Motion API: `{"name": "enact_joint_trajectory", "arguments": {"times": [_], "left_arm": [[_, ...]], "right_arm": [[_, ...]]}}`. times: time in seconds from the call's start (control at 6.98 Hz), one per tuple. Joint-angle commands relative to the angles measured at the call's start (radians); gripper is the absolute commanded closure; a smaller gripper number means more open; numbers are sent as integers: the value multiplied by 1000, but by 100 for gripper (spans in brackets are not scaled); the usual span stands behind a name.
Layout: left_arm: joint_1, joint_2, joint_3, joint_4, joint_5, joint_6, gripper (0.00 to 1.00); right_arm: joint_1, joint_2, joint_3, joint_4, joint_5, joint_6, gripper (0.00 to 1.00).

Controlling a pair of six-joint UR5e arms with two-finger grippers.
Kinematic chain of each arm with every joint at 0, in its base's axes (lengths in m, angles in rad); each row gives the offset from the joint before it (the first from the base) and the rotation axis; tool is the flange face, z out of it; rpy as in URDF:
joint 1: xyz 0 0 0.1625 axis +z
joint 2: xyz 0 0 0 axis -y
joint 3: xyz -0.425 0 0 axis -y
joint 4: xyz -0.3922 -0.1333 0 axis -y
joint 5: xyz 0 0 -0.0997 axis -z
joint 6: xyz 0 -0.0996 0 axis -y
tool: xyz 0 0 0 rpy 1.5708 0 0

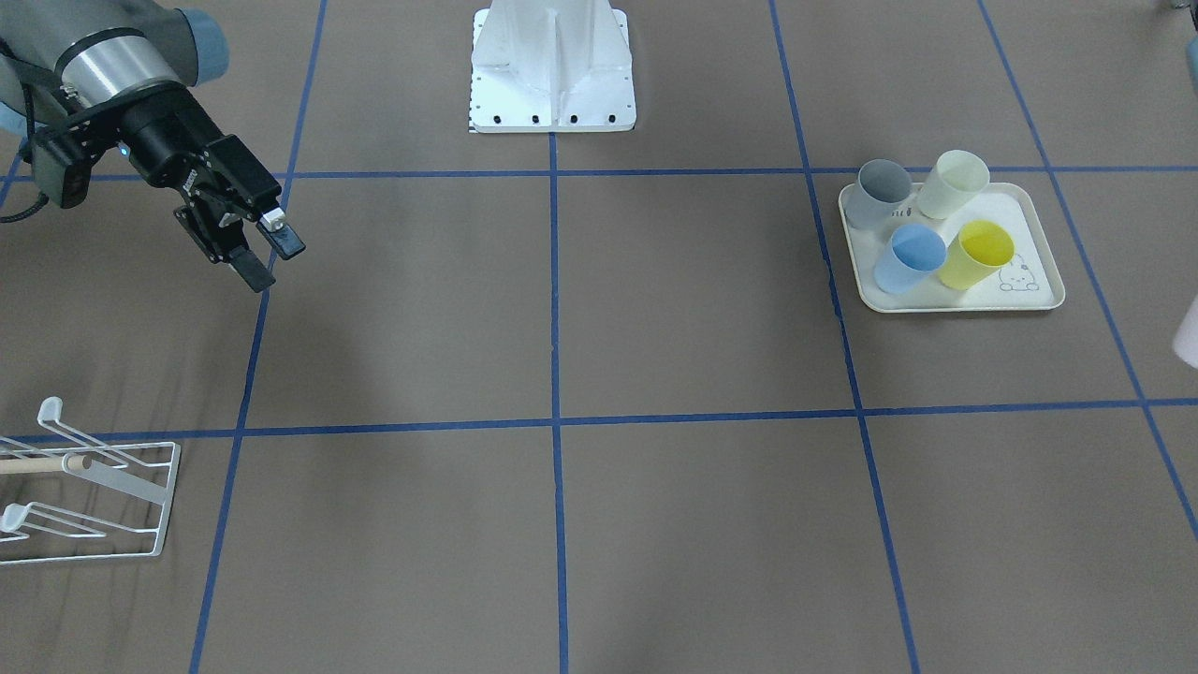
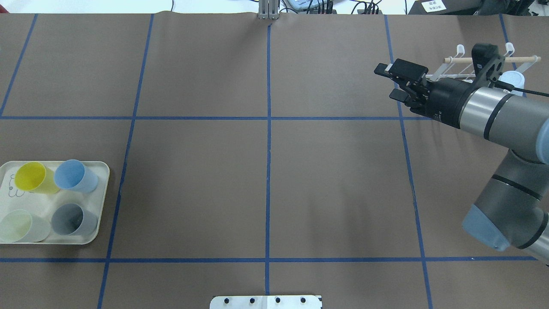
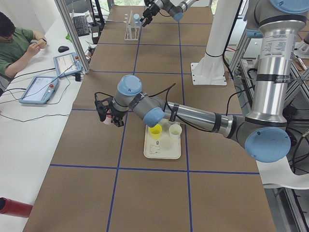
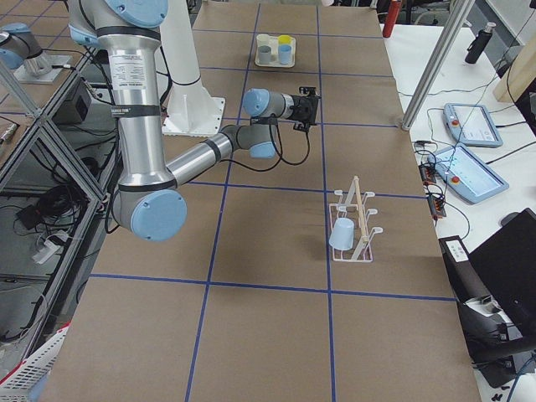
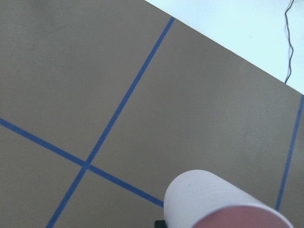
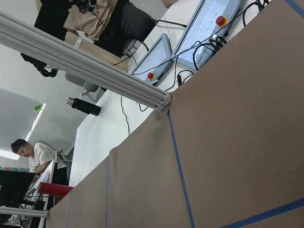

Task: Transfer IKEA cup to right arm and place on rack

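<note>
Right gripper (image 1: 271,257): one; fingers spread wide with nothing between them, hanging above the table's right side, near the rack.
Right arm (image 2: 493,111): one; comes in from the right edge and reaches toward the far side.
Left gripper (image 3: 108,116): one; at the far left, on the far side of the tray. It is clamped on the pink cup.
Pink cup (image 5: 223,199): one, pale; right at the left gripper's tip and off the table. It fills the lower edge of the left wrist view.
Left arm (image 3: 193,115): one; raised, to the left of the tray.
Rack (image 4: 358,219): one, white wire, far right; it carries one wooden dowel (image 2: 461,60) and one light-blue cup (image 4: 342,234) on its prongs.
Tray (image 1: 992,298): one, cream, on the left side of the table.
Cups on the tray: four, all upright: grey cup (image 1: 882,192), cream cup (image 1: 953,183), blue cup (image 1: 910,257), yellow cup (image 1: 978,253).
Cups in all: six.
Table (image 1: 655,328): one, brown, crossed by blue tape lines.
</note>
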Motion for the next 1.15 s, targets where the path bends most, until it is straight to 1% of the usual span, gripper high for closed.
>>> {"name": "enact_joint_trajectory", "arguments": {"times": [0.0, 0.14, 0.29, 0.43, 0.57, 0.72, 0.86, 1.0], "left_arm": [[168, -112, 0, -155, 107, -412, 100], [267, -164, 2, -230, 199, -605, 100], [326, -224, -1, -260, 232, -746, 100], [368, -312, -1, -277, 254, -922, 100], [440, -375, -1, -327, 353, -1080, 100], [518, -378, -6, -431, 481, -1145, 100], [563, -370, 11, -555, 539, -1194, 100], [569, -365, 38, -662, 545, -1209, 100]], "right_arm": [[-9, 47, -14, 0, 0, 62, 1], [-15, 50, -13, 2, 2, 72, 1], [-18, 52, -13, 2, 2, 105, 1], [-28, 73, -22, 43, 0, 139, 1], [-40, 92, -49, 122, 0, 198, 1], [-58, 162, -80, 131, -4, 261, 0], [-76, 225, -112, 131, -6, 274, 0], [-92, 266, -126, 129, -6, 297, 0]]}}
